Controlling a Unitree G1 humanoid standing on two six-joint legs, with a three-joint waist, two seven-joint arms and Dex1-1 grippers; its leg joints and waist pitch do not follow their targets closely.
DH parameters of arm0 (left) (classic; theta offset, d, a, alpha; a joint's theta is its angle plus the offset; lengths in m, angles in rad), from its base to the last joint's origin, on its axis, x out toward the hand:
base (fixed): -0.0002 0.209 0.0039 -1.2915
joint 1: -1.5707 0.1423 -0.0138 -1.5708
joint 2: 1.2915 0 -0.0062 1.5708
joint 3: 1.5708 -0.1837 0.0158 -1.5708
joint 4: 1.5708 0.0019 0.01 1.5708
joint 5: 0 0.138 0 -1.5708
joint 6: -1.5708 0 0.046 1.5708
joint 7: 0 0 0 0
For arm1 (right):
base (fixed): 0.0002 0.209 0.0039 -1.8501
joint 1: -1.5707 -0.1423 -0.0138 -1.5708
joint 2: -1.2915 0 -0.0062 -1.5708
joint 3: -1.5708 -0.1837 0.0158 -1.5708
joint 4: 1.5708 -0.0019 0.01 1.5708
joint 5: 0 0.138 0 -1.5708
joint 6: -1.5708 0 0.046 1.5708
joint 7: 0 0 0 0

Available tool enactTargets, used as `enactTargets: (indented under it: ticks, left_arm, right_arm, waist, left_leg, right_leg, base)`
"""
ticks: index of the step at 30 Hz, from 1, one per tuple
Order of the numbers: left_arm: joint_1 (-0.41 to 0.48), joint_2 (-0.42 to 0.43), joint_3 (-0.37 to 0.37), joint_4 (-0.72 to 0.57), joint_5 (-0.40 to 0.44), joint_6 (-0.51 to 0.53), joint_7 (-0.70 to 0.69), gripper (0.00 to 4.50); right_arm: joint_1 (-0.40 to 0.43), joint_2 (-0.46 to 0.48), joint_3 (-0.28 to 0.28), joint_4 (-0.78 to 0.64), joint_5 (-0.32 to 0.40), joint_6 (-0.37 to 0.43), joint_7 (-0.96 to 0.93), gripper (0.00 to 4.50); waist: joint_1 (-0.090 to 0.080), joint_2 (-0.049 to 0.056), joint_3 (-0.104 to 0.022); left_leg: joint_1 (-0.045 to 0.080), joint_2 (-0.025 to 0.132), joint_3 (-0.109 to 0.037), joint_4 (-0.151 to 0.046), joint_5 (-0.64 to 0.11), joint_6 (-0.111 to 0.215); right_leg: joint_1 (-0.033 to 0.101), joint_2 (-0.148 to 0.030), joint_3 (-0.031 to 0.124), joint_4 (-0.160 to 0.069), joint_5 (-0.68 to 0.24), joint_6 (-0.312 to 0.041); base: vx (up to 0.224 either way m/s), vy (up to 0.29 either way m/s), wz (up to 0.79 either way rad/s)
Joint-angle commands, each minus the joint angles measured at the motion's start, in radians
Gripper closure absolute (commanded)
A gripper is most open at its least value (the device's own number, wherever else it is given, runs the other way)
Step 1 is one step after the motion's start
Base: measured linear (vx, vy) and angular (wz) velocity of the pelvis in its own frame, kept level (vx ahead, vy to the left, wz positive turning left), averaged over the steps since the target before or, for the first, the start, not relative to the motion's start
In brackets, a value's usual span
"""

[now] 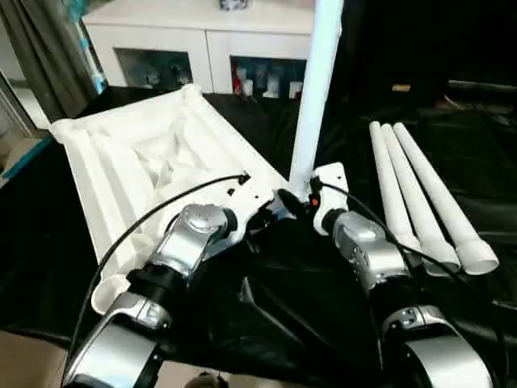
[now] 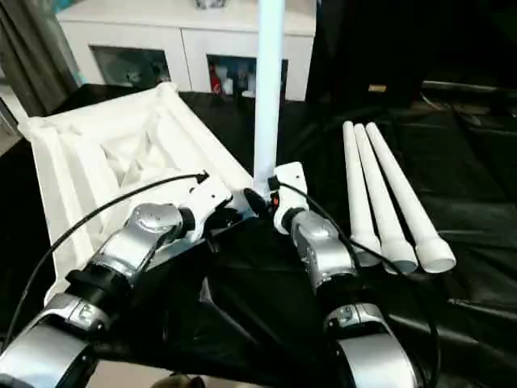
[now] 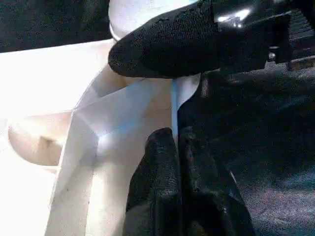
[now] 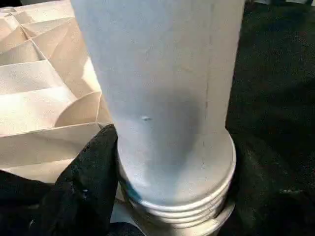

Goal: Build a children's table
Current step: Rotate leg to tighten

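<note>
Now the right hand (image 1: 296, 202) grips the upright leg (image 1: 315, 97); left hand (image 1: 252, 212) closed.

Bright glare on white tabletop (image 1: 137, 153), bg dim.

One white tabletop (image 1: 137, 153) lies ribbed side up at the left. Four white legs in all: one upright leg (image 1: 317, 89) stands at the tabletop's near right corner, and three loose legs (image 1: 420, 194) lie side by side at the right. One white cabinet (image 1: 202, 32) stands at the far side.
</note>
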Motion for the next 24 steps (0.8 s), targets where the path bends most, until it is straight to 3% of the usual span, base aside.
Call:
enactTargets:
  ticks: [1, 2, 8, 13, 18, 24]
  left_arm:
    - [-0.001, -0.016, -0.028, -0.035, -0.030, -0.063, -0.048, 4.50]
    - [0.001, -0.012, -0.028, -0.034, -0.032, -0.072, -0.059, 4.50]
    - [0.052, 0.052, -0.046, -0.100, -0.060, -0.103, -0.203, 4.50]
    - [0.101, 0.114, -0.062, -0.177, -0.089, -0.108, -0.322, 4.50]
    - [0.146, 0.179, -0.058, -0.237, -0.124, -0.107, -0.425, 4.50]
    - [0.177, 0.226, -0.053, -0.276, -0.137, -0.094, -0.474, 4.50]
  right_arm:
    - [0.027, 0.023, 0.071, -0.022, 0.010, 0.020, 0.152, 0.98]
    - [0.032, 0.009, 0.080, -0.034, 0.008, 0.015, 0.179, 0.68]
    - [0.068, -0.086, 0.114, -0.097, 0.009, -0.006, 0.347, 0.68]
    - [0.100, -0.163, 0.118, -0.166, 0.030, -0.004, 0.469, 0.68]
    - [0.125, -0.235, 0.108, -0.232, 0.062, 0.015, 0.599, 0.68]
    - [0.141, -0.274, 0.124, -0.269, 0.078, 0.036, 0.673, 1.25]
  waist:
    - [-0.002, -0.009, -0.067]
    - [-0.001, -0.010, -0.067]
    - [0.006, -0.011, -0.077]
    - [0.009, -0.004, -0.084]
    - [0.017, -0.001, -0.081]
    - [0.014, -0.001, -0.076]
  left_leg:
    - [0.023, 0.053, -0.025, -0.080, -0.309, 0.008]
    - [0.022, 0.053, -0.025, -0.079, -0.301, 0.014]
    - [0.014, 0.054, -0.021, -0.067, -0.189, 0.059]
    - [0.013, 0.057, -0.016, -0.056, -0.111, 0.108]
    - [0.014, 0.061, -0.016, -0.058, -0.158, 0.101]
    - [0.015, 0.060, -0.017, -0.064, -0.211, 0.065]
  right_leg:
    - [0.031, -0.089, 0.043, -0.090, -0.290, -0.190]
    - [0.032, -0.090, 0.044, -0.091, -0.284, -0.190]
    - [0.044, -0.089, 0.040, -0.073, -0.143, -0.226]
    - [0.039, -0.080, 0.036, -0.053, 0.018, -0.277]
    - [0.038, -0.079, 0.034, -0.056, -0.025, -0.279]
    - [0.035, -0.083, 0.037, -0.066, -0.138, -0.260]
  base:
    - [0.000, 0.000, 0.00]
    - [0.000, 0.000, 0.00]
    - [0.000, 0.000, 0.00]
    - [0.000, 0.000, 0.00]
    - [0.000, 0.000, 0.00]
    - [0.000, 0.000, 0.00]
